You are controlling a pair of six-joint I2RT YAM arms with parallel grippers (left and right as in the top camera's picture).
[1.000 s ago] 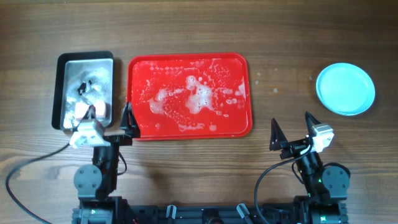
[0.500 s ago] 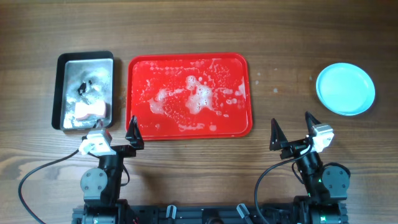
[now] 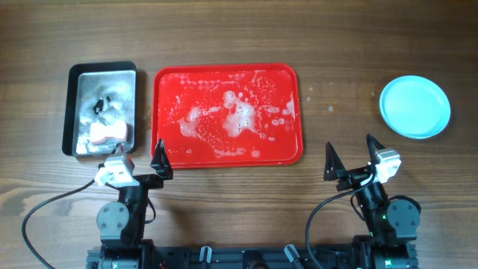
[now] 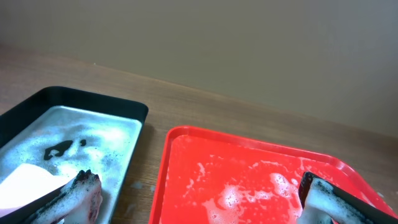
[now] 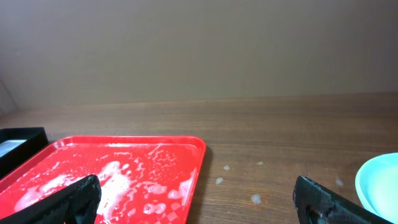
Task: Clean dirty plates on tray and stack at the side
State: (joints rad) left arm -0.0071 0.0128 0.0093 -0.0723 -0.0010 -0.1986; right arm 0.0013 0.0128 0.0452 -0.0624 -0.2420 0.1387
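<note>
foam (image 3: 231, 113) coats the red tray (image 3: 301, 112); sponge (image 3: 108, 133) in black pan (image 3: 69, 112); left fingers (image 3: 159, 158), right fingers (image 3: 331, 161) wide.

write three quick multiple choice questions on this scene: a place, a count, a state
1. Where are the plates relative to the tray? A) on it B) off it, to its right C) off it, to its left
2. How many plates lie on the tray? A) none B) one C) three
3. How is the left tool? A) shut on a plate B) open and empty C) shut on the tray rim
Answers: 1 B, they sit well right of the tray; 2 A, only suds cover it; 3 B, its jaws stand wide apart, nothing between.
</note>
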